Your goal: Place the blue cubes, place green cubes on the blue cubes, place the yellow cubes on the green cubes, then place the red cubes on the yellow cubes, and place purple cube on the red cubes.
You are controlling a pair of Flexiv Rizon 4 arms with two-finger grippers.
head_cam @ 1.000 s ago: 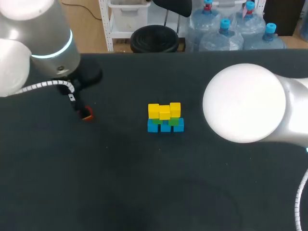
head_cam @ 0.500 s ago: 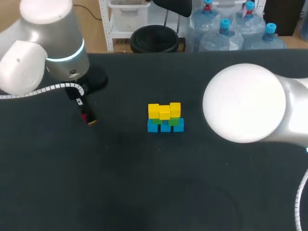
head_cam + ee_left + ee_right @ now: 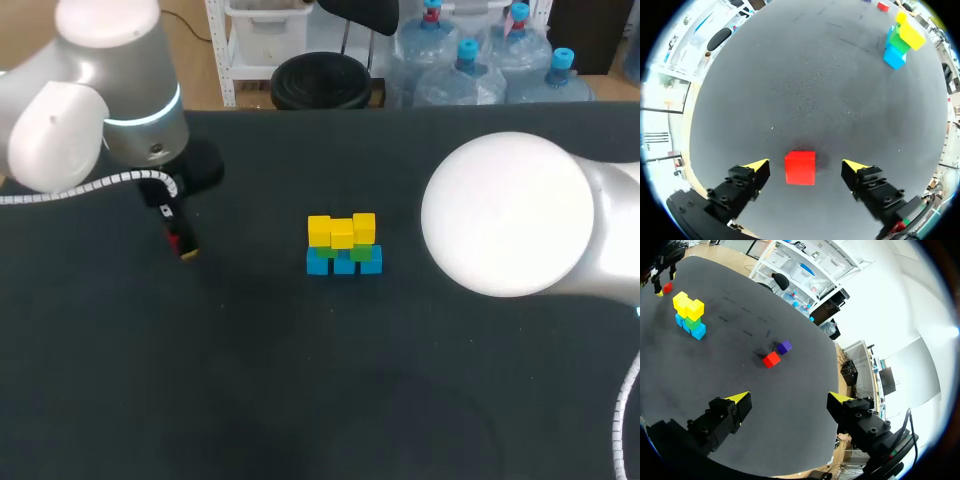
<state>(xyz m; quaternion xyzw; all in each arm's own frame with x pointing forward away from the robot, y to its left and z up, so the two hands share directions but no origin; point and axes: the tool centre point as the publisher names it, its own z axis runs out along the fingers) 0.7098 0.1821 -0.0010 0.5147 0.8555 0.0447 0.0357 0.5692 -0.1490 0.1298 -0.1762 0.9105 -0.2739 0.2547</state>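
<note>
Right now one red cube (image 3: 800, 168) sits on the table (image 3: 805, 85) between the fingers of the left hand (image 3: 806, 165), which stand apart on either side without touching it. Well apart, near the table's middle, stands the stack (image 3: 343, 245): three blue cubes (image 3: 345, 262) in a row at the bottom, green cubes (image 3: 360, 253) on them, too hidden to count, and three yellow cubes (image 3: 340, 230) on top. A second red cube (image 3: 771, 359) lies just beside the single purple cube (image 3: 784, 346), ahead of the right hand (image 3: 790, 397), whose fingers are spread with nothing between them.
</note>
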